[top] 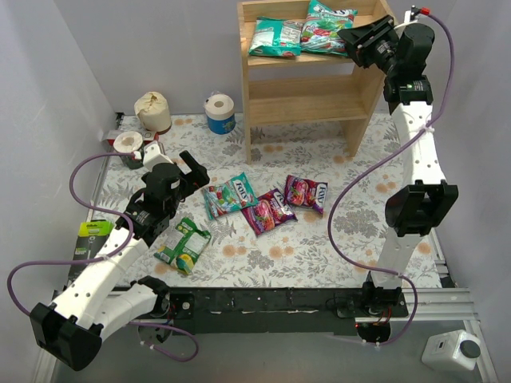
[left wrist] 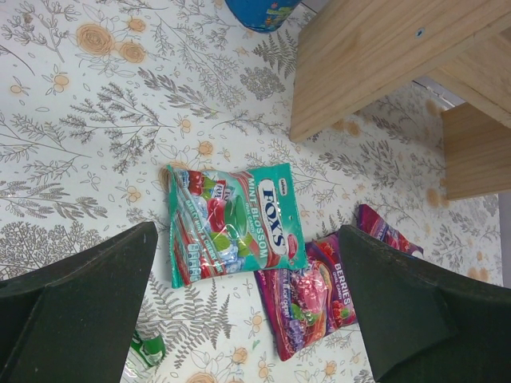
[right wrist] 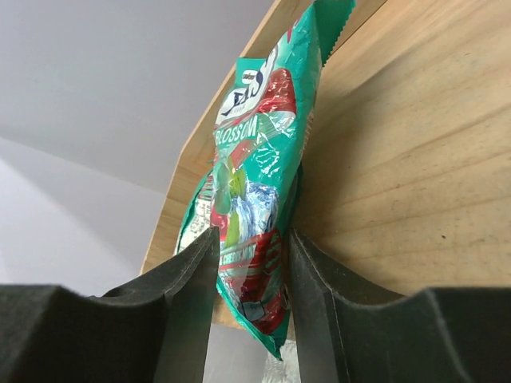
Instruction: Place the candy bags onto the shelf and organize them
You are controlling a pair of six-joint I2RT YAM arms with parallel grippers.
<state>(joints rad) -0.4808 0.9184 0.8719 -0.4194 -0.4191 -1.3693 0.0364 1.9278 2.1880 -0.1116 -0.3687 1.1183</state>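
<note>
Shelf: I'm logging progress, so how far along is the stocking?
Done: one teal bag lies on the shelf's top tier. In progress: the right gripper is letting go of a second teal bag there. Remaining: a third teal bag, two purple bags and a green bag on the table, the left gripper open above them.

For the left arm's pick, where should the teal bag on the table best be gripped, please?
Grip the teal bag at its left end, probably from above with the left gripper. It lies flat, so only an edge can be pinched; a purple bag crowds its right corner, the left end is clear.
</note>
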